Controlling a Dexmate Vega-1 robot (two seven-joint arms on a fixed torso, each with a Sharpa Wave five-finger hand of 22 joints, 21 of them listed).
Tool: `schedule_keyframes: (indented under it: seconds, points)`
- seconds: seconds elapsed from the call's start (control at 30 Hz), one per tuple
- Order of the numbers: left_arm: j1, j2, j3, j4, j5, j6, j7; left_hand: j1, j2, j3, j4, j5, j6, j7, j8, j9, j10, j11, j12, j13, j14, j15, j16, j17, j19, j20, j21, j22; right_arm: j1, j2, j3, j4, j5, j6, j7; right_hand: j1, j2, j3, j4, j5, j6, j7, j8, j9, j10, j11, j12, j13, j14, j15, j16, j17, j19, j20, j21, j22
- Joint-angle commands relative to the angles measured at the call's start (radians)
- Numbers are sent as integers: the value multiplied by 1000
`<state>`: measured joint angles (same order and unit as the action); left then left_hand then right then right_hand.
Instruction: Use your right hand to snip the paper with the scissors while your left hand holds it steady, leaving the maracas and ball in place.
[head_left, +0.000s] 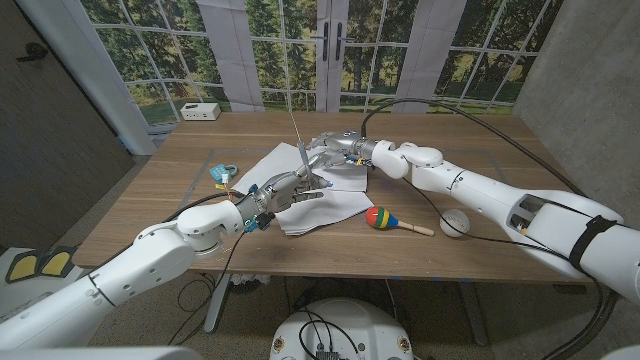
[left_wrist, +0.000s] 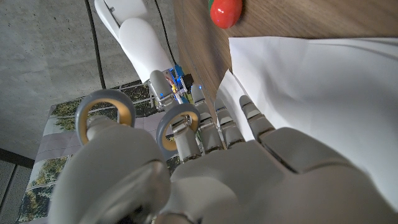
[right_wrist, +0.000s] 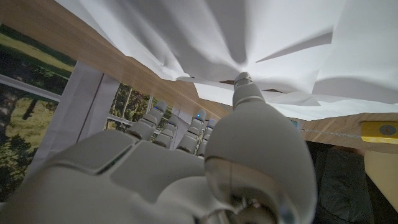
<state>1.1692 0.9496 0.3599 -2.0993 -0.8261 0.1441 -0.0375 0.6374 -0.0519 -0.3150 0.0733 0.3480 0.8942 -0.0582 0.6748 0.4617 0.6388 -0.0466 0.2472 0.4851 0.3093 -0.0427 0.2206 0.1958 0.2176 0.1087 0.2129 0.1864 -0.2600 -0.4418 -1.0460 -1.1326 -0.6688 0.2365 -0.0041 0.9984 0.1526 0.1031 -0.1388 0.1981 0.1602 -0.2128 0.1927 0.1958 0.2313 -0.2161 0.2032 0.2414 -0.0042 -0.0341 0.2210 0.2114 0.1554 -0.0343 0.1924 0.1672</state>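
- Paper (head_left: 335, 205) is a loose, rumpled pile of white sheets in the middle of the tabletop (head_left: 480, 150), with both arms meeting over it.
- Scissors (head_left: 300, 148) stand nearly upright over the upper left of the pile, blades poking up. In the left wrist view their grey-and-yellow loops (left_wrist: 177, 124) look threaded by the left robot hand (head_left: 285, 190), so that one seems to be pinching the scissors, not the right as the task wants.
- The right robot hand (head_left: 335, 150) sits at the pile's upper edge. Its wrist view shows one fingertip (right_wrist: 242, 81) touching the sheet; the rest are spread open.
- Handling, my guess: the paper is light, floppy and slidey on wood, and it'll buckle away from the blades unless it's pinned close to the cut. Press down near a free edge, not mid-sheet.
- The maraca (head_left: 385, 218) lies just right of the pile and the white ball (head_left: 456, 223) further right, both untouched.
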Motion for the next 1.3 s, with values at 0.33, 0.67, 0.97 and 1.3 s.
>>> schedule_keyframes:
  seconds: [0.33,0.67,0.97,1.3]
  points:
    - [17,2,-8,-6,1,-14,5,11,2,-3,9,-4,-21,33,3,1,132,-119,-6,6,4,-42,-1,-1,3,-9,-3,2,21,17,-30,26,10,21,32,10,-6,3,7,-7,-19,-1,-1,0,-43,4,-8,-3,-11,-185,-8,-3,19,-127,0,1]
    - [16,1,-7,-4,1,-14,2,12,3,-3,10,-4,-19,33,2,1,133,-120,-7,7,4,-43,-1,-1,3,-9,-3,2,22,32,-33,41,13,26,16,-4,-6,-2,19,-7,-48,3,-5,1,-61,3,-6,-3,-12,-181,-7,-3,16,-119,-3,1]
    - [15,-1,-7,-2,-1,-14,3,13,4,-4,12,-4,-13,30,2,0,143,-120,-4,9,6,-44,-1,-1,4,-10,-3,2,34,54,-42,75,27,41,20,-53,25,-4,61,-1,-60,-1,0,1,-73,3,-2,-6,-15,-182,0,4,0,-98,-6,2]
    - [15,-1,-8,-1,-3,-13,4,13,4,-4,14,-4,-13,32,1,0,144,-121,-5,10,6,-43,-1,-1,5,-10,-3,2,48,62,-55,100,27,56,16,-60,44,13,76,6,-51,-2,5,1,-65,1,3,-6,-15,-188,4,9,-5,-96,-6,2]
